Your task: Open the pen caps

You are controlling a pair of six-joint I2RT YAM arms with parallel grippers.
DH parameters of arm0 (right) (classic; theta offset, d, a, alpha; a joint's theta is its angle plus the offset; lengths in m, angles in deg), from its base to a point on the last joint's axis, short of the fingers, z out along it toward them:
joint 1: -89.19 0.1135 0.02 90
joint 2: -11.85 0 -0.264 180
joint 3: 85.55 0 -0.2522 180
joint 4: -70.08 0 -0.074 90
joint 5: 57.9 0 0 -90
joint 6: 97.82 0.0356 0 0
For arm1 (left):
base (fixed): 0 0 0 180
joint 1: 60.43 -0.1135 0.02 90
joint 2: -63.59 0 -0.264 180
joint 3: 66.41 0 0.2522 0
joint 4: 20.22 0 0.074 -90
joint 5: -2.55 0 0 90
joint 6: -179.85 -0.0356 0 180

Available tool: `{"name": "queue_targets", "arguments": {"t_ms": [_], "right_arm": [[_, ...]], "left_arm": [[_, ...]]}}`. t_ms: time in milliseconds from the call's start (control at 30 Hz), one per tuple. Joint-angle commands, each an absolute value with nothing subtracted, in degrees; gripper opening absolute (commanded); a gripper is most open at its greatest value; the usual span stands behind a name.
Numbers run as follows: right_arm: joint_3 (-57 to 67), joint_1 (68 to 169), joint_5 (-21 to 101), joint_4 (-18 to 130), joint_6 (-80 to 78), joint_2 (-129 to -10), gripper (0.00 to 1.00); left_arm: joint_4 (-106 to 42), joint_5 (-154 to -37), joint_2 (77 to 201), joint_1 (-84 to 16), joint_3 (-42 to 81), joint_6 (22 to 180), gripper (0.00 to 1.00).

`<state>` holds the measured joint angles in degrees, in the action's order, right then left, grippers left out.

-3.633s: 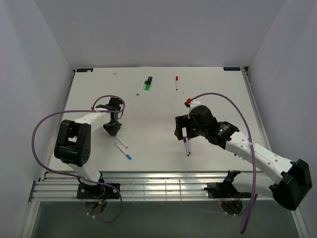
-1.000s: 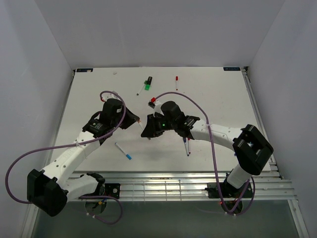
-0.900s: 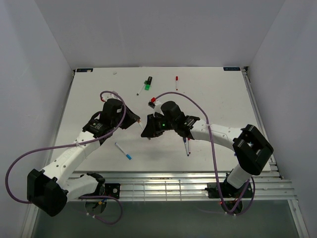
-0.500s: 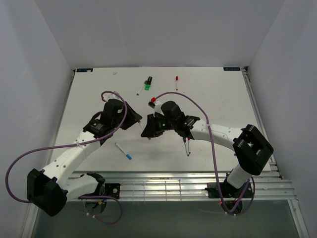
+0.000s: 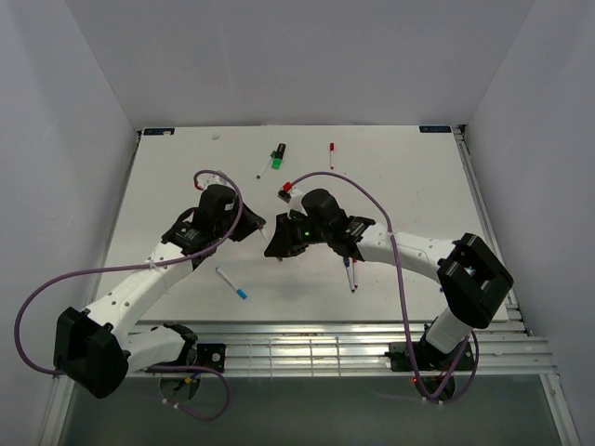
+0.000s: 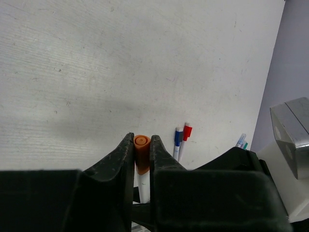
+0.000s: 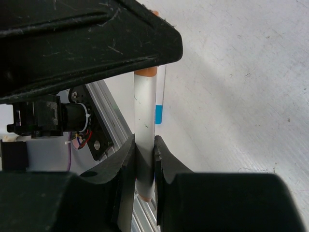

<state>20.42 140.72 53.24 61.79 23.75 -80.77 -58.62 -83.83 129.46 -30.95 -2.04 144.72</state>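
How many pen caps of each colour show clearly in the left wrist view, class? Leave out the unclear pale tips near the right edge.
orange cap: 1
blue cap: 1
red cap: 1
Total: 3

We could read no text, number or brand in any view. The left corner strip (image 5: 158, 131) and the right corner strip (image 5: 434, 128), both on the far edge of the bench (image 5: 400, 186), were too small for us to make out any lettering. The white pen (image 7: 144, 125), seen close in the right wrist view, showed us only a plain barrel.
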Motion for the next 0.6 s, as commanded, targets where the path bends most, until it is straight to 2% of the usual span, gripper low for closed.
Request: {"name": "queue_targets", "arguments": {"t_ms": [0, 33, 133, 233, 367, 567], "right_arm": [[17.40, 140.96, 54.07, 62.65, 23.99, -80.34, 0.08], [17.67, 141.05, 53.98, 62.56, 23.99, -80.43, 0.08], [18.45, 141.05, 52.93, 62.21, 23.56, -80.17, 0.08], [18.64, 142.88, 45.05, 59.67, 19.28, -79.21, 0.08], [16.44, 147.54, 25.13, 49.93, 14.34, -79.64, 0.08], [14.24, 152.64, 6.56, 40.16, 12.22, -80.52, 0.08]], "left_arm": [[-58.33, -82.70, 129.60, -30.63, -2.11, 143.82, 0.16], [-58.76, -82.53, 129.86, -30.63, -1.76, 143.73, 0.00], [-59.64, -83.05, 131.88, -30.63, -0.36, 144.69, 0.00], [-63.40, -81.84, 135.83, -30.63, 2.71, 146.36, 0.00], [-66.76, -78.41, 140.05, -30.72, 8.34, 148.47, 0.00], [-72.74, -77.07, 148.05, -33.52, 21.26, 145.84, 0.00]]}}
